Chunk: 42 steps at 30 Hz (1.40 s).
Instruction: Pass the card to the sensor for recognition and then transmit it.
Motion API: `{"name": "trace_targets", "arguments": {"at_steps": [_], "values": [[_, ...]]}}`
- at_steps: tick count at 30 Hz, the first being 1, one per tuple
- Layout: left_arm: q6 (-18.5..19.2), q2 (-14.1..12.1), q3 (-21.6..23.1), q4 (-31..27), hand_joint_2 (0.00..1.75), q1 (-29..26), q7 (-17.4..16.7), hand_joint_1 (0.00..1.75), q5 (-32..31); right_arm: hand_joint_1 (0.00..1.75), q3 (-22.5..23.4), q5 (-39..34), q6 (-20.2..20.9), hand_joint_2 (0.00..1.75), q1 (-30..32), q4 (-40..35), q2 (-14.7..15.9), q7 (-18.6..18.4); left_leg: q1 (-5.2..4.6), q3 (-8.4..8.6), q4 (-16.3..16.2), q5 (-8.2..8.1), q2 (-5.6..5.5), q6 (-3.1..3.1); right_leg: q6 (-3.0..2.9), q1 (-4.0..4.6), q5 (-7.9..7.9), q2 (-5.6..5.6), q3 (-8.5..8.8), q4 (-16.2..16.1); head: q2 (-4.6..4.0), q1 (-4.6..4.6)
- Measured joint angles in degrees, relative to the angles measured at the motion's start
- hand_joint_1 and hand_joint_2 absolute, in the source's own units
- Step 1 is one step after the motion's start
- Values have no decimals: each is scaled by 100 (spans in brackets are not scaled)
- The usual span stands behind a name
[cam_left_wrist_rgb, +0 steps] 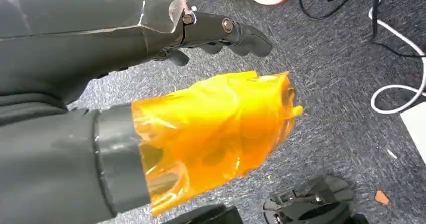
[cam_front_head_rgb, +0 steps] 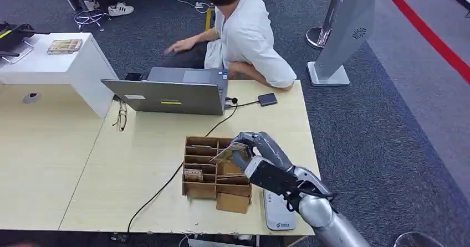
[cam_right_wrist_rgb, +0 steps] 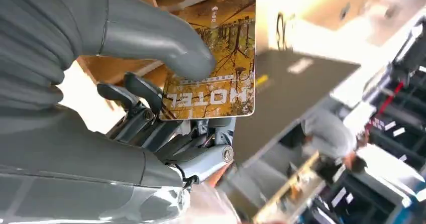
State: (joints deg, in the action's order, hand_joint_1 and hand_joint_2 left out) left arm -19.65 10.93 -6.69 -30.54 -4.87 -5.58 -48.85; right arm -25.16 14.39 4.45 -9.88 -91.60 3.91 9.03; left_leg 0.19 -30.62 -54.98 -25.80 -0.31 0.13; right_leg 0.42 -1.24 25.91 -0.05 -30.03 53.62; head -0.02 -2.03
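Nearest, the right hand [cam_front_head_rgb: 252, 157] reaches in from below and hangs over the cardboard divider box [cam_front_head_rgb: 206, 175], its thumb [cam_right_wrist_rgb: 150, 35] and darker fingers [cam_right_wrist_rgb: 133, 91] clamped on the hotel card [cam_right_wrist_rgb: 216, 58] (yellow forest print, the word HOTEL on it); in the head view the card [cam_front_head_rgb: 228, 152] sits tilted above the box's right-hand compartments, clear of them; another card [cam_front_head_rgb: 193, 175] lies in a left compartment. Just beside the right arm, at the tabletop's [cam_front_head_rgb: 138, 164] near edge, lies a white flat device [cam_front_head_rgb: 276, 211], possibly the sensor, though I cannot tell; a black cable [cam_front_head_rgb: 166, 183] runs past the box toward the grey laptop [cam_front_head_rgb: 172, 94]; a small dark device [cam_front_head_rgb: 267, 99] lies near the far edge, also a candidate; beyond it a person in white [cam_front_head_rgb: 246, 34] sits. The left hand [cam_left_wrist_rgb: 150, 83] hangs over carpet, holding nothing, fingers held nearly straight, its thumb wrapped in orange film [cam_left_wrist_rgb: 216, 133].

By my reading the card is picked; presenting it to the sensor and handing it on both remain.
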Motion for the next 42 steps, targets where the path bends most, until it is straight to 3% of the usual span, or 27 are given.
{"name": "trace_targets", "arguments": {"at_steps": [9,17,28,35,42], "values": [[-173,-59,94,300,0,137,219,0,190,175,214,-1536,1033,175,192,208,269,15,-1,-1,-1,0,-1,0,1,-1,-1,-1,1,-1,0,0],[-302,-127,245,593,0,243,363,0,363,175,311,-2171,1507,175,408,339,623,17,-1,-1,-1,0,0,0,1,0,-1,0,0,-1,0,0],[-400,-219,527,868,0,345,464,0,551,175,339,-2455,1992,175,706,584,1097,9,-1,-2,0,-1,0,1,1,-1,-1,0,0,-1,0,0],[-404,-225,542,870,0,347,471,0,551,175,337,-2451,2012,175,715,599,1119,9,-1,-2,-1,-1,0,1,1,-1,-1,0,0,-1,0,0],[-463,-297,752,1006,0,412,564,0,647,175,324,-2429,2206,175,834,929,1458,129,-1,-2,0,-1,0,1,1,-1,-1,0,-1,-2,0,2]]}}
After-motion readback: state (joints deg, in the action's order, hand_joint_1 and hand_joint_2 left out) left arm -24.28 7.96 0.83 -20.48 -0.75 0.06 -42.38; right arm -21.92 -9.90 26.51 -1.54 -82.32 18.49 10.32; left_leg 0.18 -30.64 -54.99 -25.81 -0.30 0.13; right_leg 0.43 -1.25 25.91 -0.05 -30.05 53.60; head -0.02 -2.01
